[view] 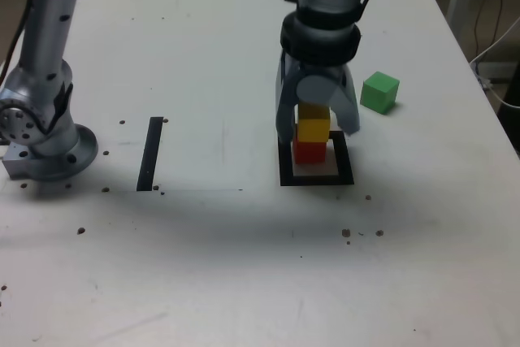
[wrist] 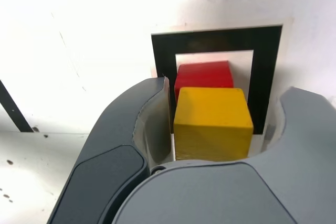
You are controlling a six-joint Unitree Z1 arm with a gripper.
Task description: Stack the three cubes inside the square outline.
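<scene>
Gripper (wrist: 227, 85) is standing spread around the yellow cube (wrist: 212, 121), which is resting on the red cube (wrist: 203, 75) inside the black square (wrist: 215, 40), while the green cube (view: 379, 93) is lying nearby, toward the exterior view's right.

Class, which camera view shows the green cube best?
The exterior view: there the green cube stands whole and unobstructed on the white table, to the exterior view's right of the square outline. The wrist view does not show it at all.

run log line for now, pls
pincer open around yellow cube | yellow on red cube, inside square outline | green cube unstacked
</scene>
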